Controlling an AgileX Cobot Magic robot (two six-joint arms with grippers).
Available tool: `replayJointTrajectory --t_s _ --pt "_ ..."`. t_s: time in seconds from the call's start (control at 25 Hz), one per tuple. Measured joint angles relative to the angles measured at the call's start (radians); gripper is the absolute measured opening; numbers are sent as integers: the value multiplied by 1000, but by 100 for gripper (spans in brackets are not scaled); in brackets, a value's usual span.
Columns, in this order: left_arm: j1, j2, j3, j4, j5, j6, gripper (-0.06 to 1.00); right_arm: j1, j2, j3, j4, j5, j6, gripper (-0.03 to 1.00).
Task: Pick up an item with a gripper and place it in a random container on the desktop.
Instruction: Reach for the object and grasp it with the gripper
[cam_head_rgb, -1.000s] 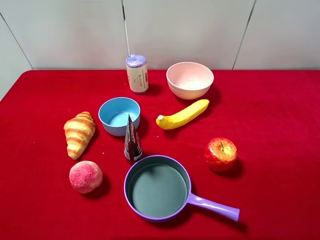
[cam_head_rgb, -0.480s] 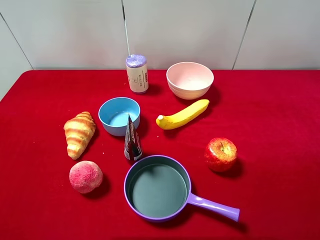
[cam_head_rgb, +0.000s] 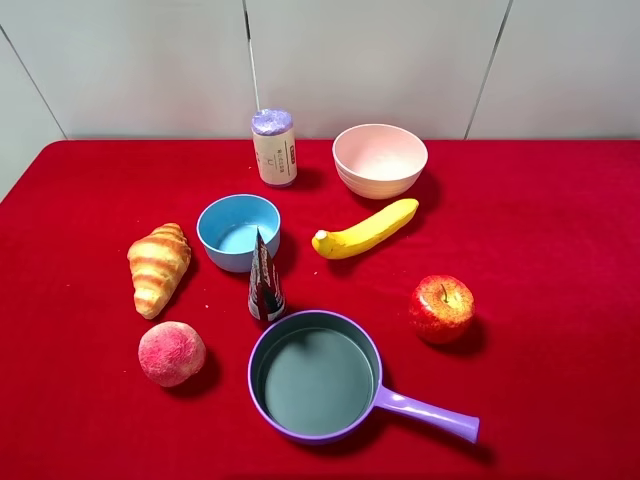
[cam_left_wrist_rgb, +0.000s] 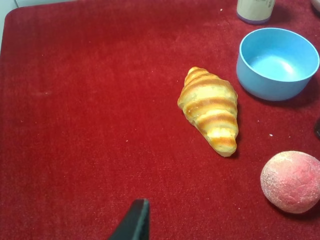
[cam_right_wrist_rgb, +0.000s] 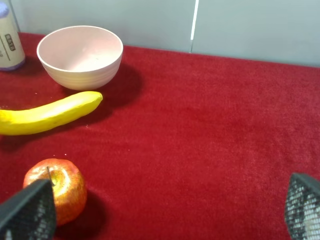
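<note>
The small upright roll (cam_head_rgb: 274, 147) with a lavender top and beige label stands at the back of the red desktop (cam_head_rgb: 560, 230), left of the pink bowl (cam_head_rgb: 380, 158). Its base shows in the left wrist view (cam_left_wrist_rgb: 255, 7) and its side in the right wrist view (cam_right_wrist_rgb: 9, 45). The lavender pan (cam_head_rgb: 315, 375) with a grey-green inside sits empty at the front, handle pointing right. Neither gripper shows in the exterior view. The left wrist view shows only one black fingertip (cam_left_wrist_rgb: 135, 220) over bare cloth. My right gripper (cam_right_wrist_rgb: 165, 200) is wide open and empty, above cloth beside the apple (cam_right_wrist_rgb: 55, 190).
A blue bowl (cam_head_rgb: 238, 231), a dark cone packet (cam_head_rgb: 264, 280), a croissant (cam_head_rgb: 157, 267), a peach (cam_head_rgb: 171, 353), a banana (cam_head_rgb: 365, 229) and an apple (cam_head_rgb: 441, 308) lie around the pan. A grey wall runs behind the table.
</note>
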Motion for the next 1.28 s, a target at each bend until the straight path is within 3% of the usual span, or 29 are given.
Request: replayJointTrajectory --t_s 0.76,1.28 --pt "0 0 0 0 0 0 99 0 9 -2 19 0 0 69" --pt "0 0 0 0 0 0 99 0 425 -212 48 -1 -24 69"
